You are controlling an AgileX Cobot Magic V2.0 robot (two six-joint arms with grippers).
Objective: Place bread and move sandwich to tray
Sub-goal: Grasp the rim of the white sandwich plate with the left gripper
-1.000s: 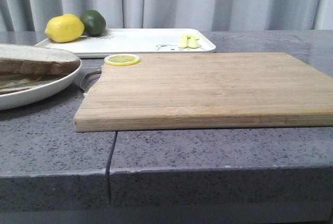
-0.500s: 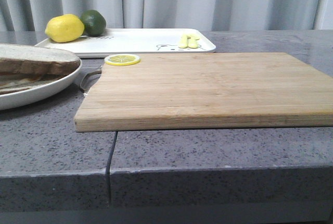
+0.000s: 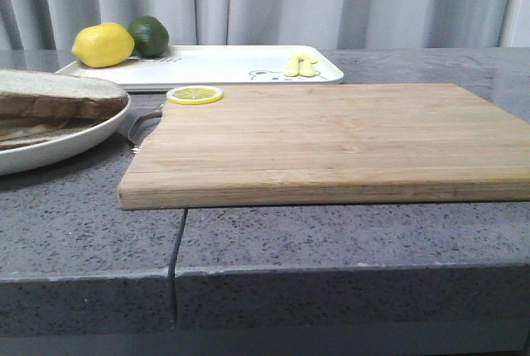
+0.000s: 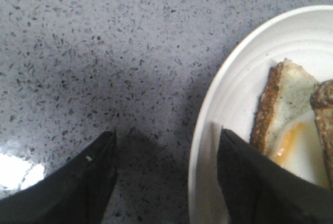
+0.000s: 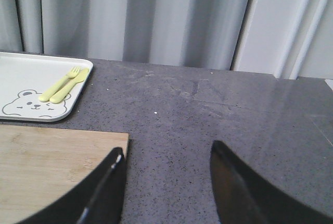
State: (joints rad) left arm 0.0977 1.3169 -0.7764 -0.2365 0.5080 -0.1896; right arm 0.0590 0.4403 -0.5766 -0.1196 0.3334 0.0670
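Grey speckled stone counter (image 3: pixel 331 240), pale curtains (image 3: pixel 331 0) behind.

Held a wooden cutting board (image 3: pixel 331 137) at centre, lemon slice (image 3: pixel 195 94) at its 10 o'clock corner. At 12 o'clock, tray (image 3: pixel 224 66) carried lemon (image 3: pixel 103 45), lime (image 3: pixel 149 35), small yellow-green cutlery (image 3: pixel 300 65). At 9 o'clock, plate (image 3: pixel 74 142) bore bread (image 3: pixel 58 95) atop the egg sandwich (image 4: pixel 291 130). Left gripper (image 4: pixel 166 172) gaped, empty, straddling the plate rim; right gripper (image 5: pixel 166 182) parted, empty, over the board's corner. Matched the earlier frame throughout.

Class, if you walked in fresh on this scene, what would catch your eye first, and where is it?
The big wooden cutting board fills the middle of the grey counter. Behind it, a bright lemon and a lime sit at the left end of the white tray. At far left, the sandwich rests on a round plate, with the left end effector open astride the plate's rim.
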